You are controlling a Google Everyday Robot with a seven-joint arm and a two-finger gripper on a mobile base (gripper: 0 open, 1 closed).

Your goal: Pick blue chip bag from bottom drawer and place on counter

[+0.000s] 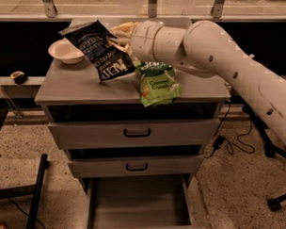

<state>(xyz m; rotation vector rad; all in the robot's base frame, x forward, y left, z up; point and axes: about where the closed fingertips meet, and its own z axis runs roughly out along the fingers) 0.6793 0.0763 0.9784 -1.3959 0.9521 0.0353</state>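
Note:
The blue chip bag [99, 50] is dark navy with white lettering and hangs tilted in the air above the counter [73, 85]. My gripper [118, 39] is shut on the bag's right edge, over the back middle of the counter, with my white arm reaching in from the right. The bottom drawer [140, 201] stands pulled open and its grey tray holds nothing.
A green bag [158, 83] with white lettering lies on the counter under my arm, near the front edge. A white bowl [66, 51] sits at the counter's back left. Two shallower drawers with black handles [136, 133] are above the open one. Cables lie on the floor at right.

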